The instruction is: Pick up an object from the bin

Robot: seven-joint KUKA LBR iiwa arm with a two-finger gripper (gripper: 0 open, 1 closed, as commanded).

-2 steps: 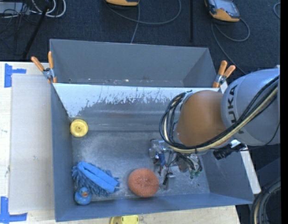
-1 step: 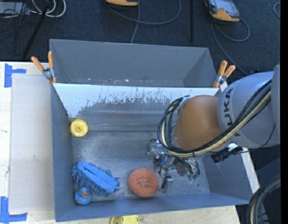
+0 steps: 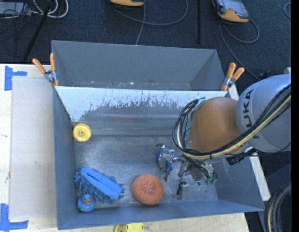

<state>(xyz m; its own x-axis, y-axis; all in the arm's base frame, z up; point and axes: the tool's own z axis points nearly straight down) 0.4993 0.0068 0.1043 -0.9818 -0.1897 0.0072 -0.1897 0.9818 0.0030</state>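
Note:
My gripper point(image 3: 184, 174) hangs low over the bin's floor at the front right, under the arm's orange cover. A small blue and silver thing point(image 3: 164, 158) lies right at its left side; I cannot tell whether the two touch. A round orange-red scouring pad point(image 3: 148, 189) rests on the floor a little to the left of the gripper, apart from it.
A blue ribbed cloth thing point(image 3: 98, 184) lies at the front left with a small blue ball-like toy point(image 3: 85, 203) at its front corner. A yellow round cap point(image 3: 82, 133) sits by the left wall. The arm and its cables cover the bin's right side.

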